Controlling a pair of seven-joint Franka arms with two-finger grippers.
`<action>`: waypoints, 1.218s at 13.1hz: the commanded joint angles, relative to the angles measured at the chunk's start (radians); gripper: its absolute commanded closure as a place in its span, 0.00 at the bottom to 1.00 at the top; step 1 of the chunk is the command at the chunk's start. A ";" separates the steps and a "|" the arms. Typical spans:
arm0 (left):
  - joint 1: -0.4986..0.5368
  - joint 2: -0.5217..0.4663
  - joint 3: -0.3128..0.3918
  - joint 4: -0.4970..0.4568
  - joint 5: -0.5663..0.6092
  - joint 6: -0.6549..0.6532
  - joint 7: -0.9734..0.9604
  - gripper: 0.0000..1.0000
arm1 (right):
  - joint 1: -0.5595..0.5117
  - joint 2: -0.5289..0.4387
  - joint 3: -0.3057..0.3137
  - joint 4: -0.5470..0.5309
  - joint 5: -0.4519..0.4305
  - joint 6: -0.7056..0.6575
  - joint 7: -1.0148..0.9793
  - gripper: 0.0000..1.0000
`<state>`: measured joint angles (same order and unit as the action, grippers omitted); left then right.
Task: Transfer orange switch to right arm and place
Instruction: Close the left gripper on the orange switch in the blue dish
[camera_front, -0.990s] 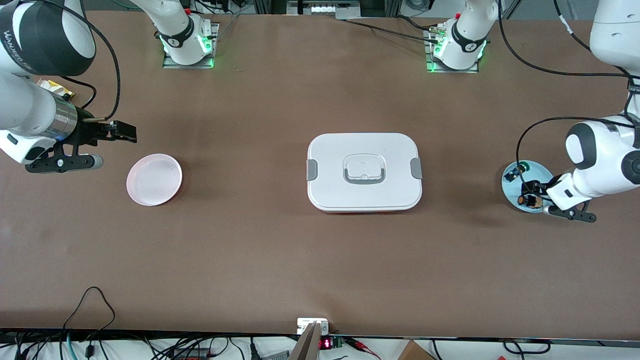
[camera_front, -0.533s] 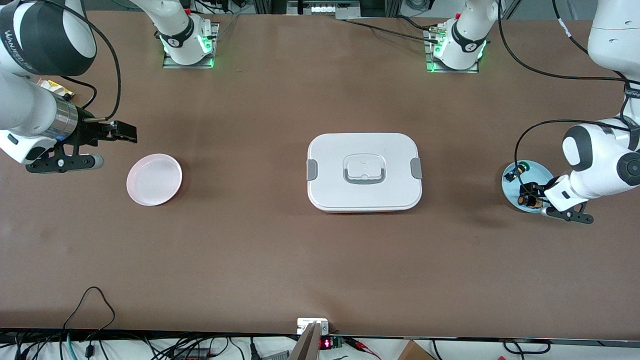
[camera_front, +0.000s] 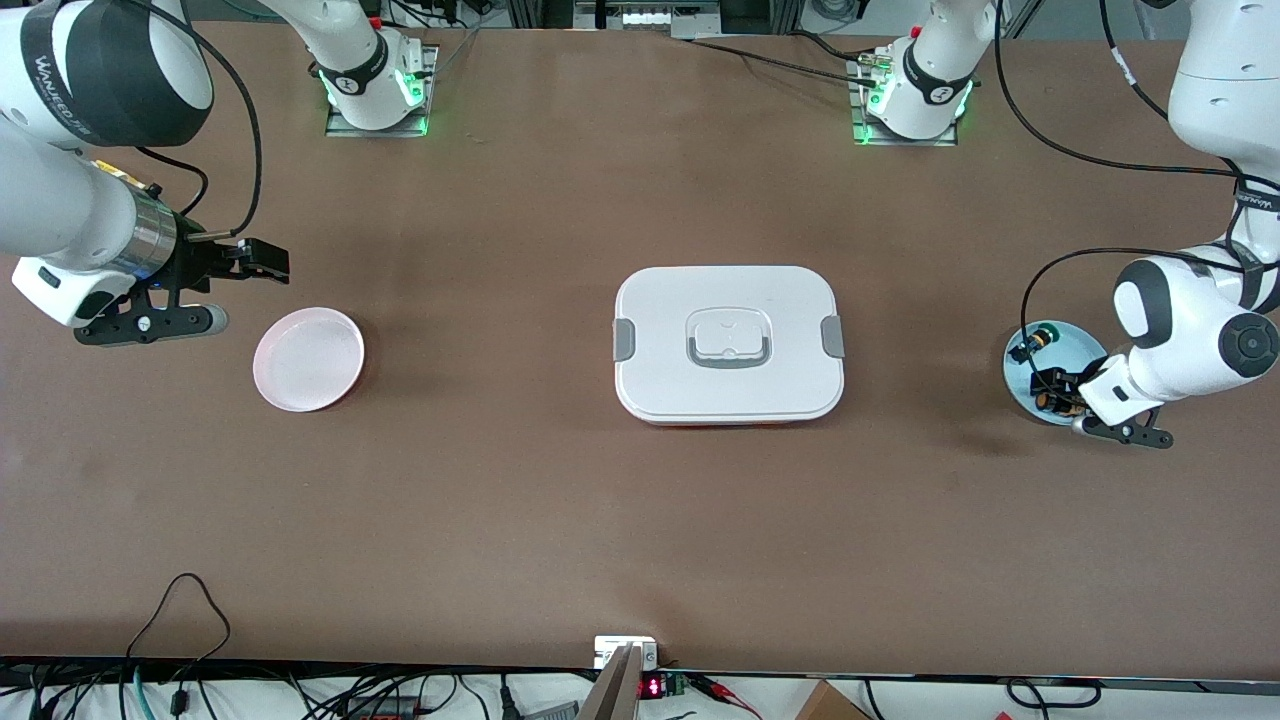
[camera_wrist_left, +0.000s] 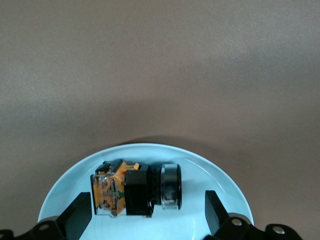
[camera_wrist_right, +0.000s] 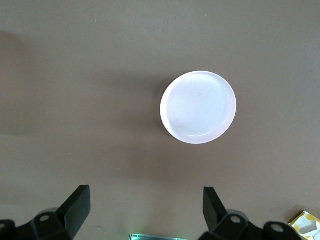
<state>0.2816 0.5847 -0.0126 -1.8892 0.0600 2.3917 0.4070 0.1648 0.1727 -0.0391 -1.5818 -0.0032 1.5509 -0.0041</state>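
The orange switch (camera_wrist_left: 135, 191) lies on its side in the blue dish (camera_wrist_left: 65, 185) at the left arm's end of the table (camera_front: 600, 520). The left end effector (camera_wrist_left: 149, 212) is low over the dish, spread wide with one finger on each side of the switch, not gripping it.

It looks like a small, stiff plastic part and surely light. The black barrel with its clear ring is round and smooth, so I'd expect it to roll or squirt out under a careless pinch. The boxy black middle and the orange block have flat faces; those seem the safer place to clamp, across the flats. The orange end shows fine clear parts and contacts, so I'd go gently there. A grip near one end would also leave the other end free for the second arm at handover.

Counting:
- Two switches in the blue dish: this one and a green-tipped one (camera_front: 1030, 345) lying farther from the front camera.
- One pink dish (camera_front: 308, 358), with nothing in it.
- One white lidded box (camera_front: 729, 343) mid-table.

The right end effector (camera_wrist_right: 146, 207) waits released, up over the table just beside the pink dish.
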 joint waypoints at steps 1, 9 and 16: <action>0.011 0.020 -0.012 0.007 -0.016 0.049 0.016 0.00 | 0.009 0.001 -0.001 0.016 -0.001 -0.003 0.012 0.00; 0.011 0.021 -0.014 -0.005 -0.016 0.064 0.027 0.00 | 0.010 0.001 -0.001 0.016 0.009 -0.002 0.013 0.00; 0.011 0.021 -0.014 -0.005 -0.016 0.060 0.073 0.41 | 0.009 0.002 -0.001 0.014 0.011 -0.015 0.013 0.00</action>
<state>0.2840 0.6028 -0.0198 -1.8909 0.0599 2.4464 0.4408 0.1708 0.1727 -0.0393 -1.5812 -0.0029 1.5520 -0.0040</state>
